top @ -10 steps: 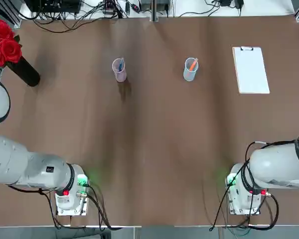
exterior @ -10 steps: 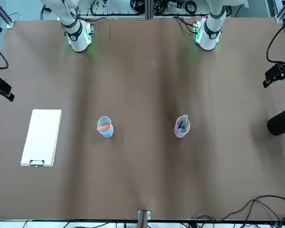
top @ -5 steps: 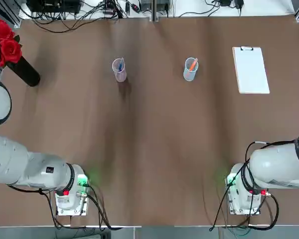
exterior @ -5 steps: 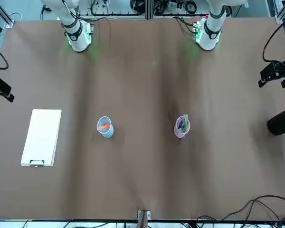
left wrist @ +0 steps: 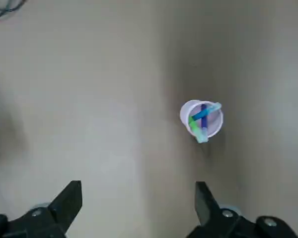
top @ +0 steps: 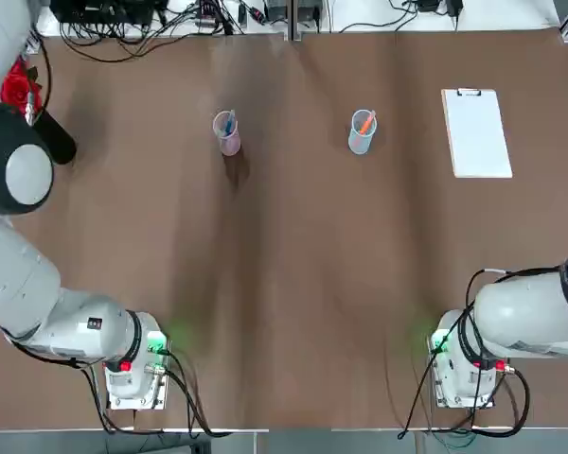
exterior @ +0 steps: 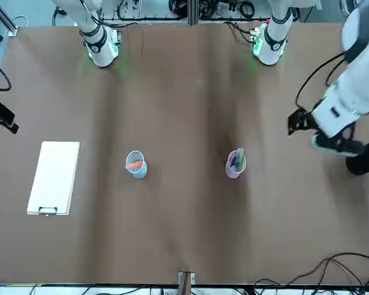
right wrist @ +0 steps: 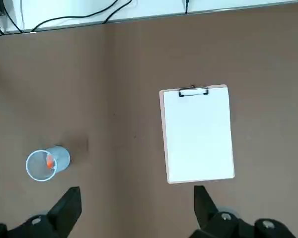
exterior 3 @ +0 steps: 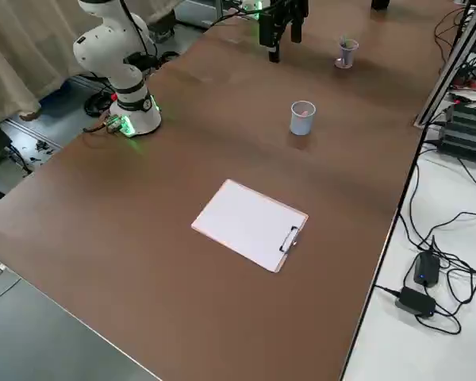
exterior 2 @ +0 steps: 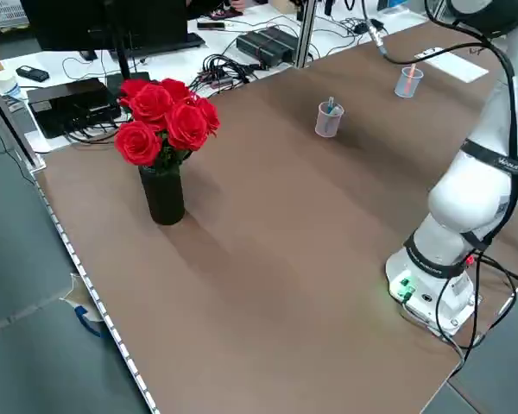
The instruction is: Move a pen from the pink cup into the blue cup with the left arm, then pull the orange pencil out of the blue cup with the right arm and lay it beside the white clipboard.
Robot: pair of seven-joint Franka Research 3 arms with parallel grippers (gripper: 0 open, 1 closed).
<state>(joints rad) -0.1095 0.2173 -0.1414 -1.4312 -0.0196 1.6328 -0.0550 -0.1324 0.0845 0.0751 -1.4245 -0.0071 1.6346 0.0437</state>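
- The left arm (exterior: 357, 92) has just swung in from its side of the table (exterior 2: 268, 285), past the red flowers (exterior 2: 177, 121), and its gripper (left wrist: 138, 206) is nearer the pink cup (exterior: 232, 174) than before.
- Its two fingers are spread wide, with nothing between them. It isn't touching the cup.
- I think this is the start of the pen job. Next, it needs to get over the cup and grab just one pen.
- The pens (left wrist: 204, 119) are still in the pink cup, leaning across each other, so a grab could catch two or tip the cup.
- The orange pencil (right wrist: 49, 161) is still in the blue cup (right wrist: 64, 157).
- The right gripper (right wrist: 138, 210) waits by its own side of the table, spread wide and holding nothing. The white clipboard (right wrist: 198, 139) hasn't moved.
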